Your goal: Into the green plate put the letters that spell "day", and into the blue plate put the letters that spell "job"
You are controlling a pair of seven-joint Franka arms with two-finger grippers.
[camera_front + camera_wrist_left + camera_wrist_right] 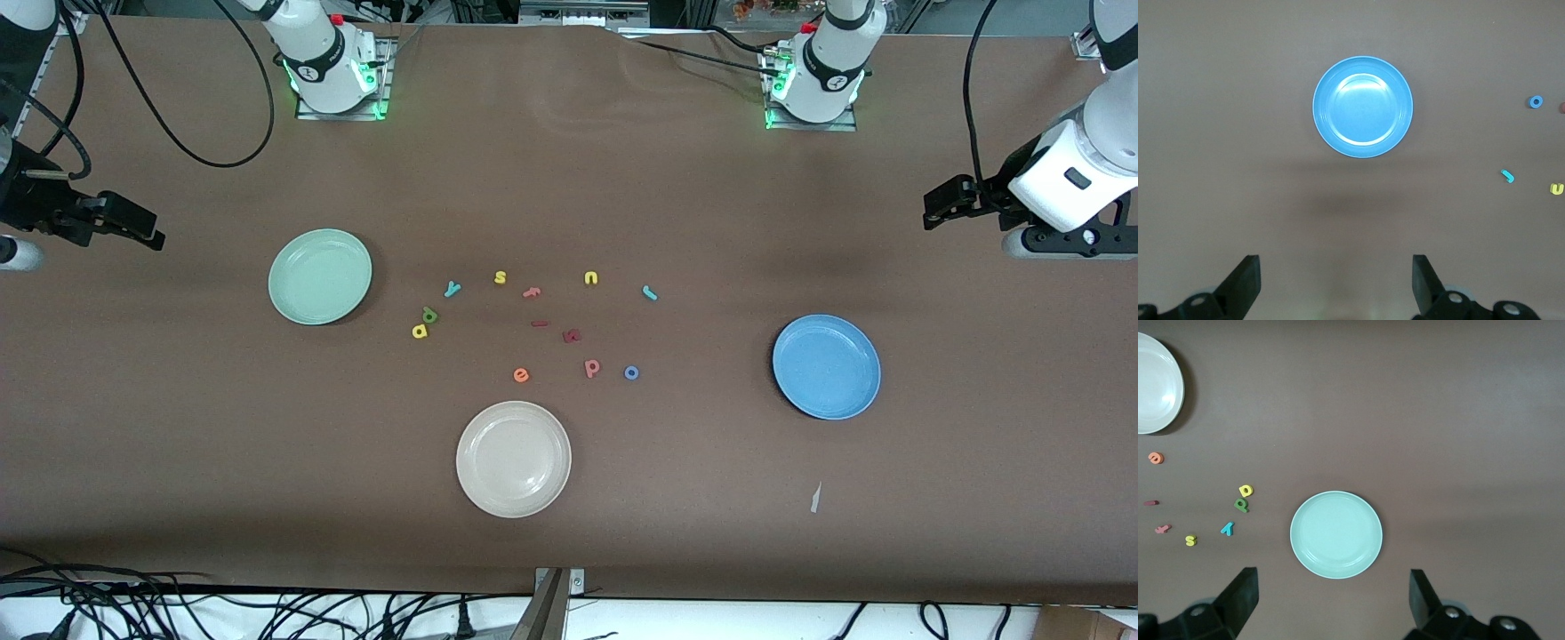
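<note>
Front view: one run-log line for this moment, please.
left gripper open, waiting | right gripper open, waiting | green plate empty | blue plate empty | letters on table

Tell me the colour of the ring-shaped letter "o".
Blue; the "o" shows best in the left wrist view.

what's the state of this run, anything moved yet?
Nothing sorted yet. Both arms wait at the table's ends, jaws open and empty: the left gripper above the blue plate, the right gripper above the green plate. Both plates are bare. The yellow a, green d and teal y lie on the table beside the green plate. The teal j, blue o and pink b sit mid-table among spare letters, with a cream plate nearer the camera.
</note>
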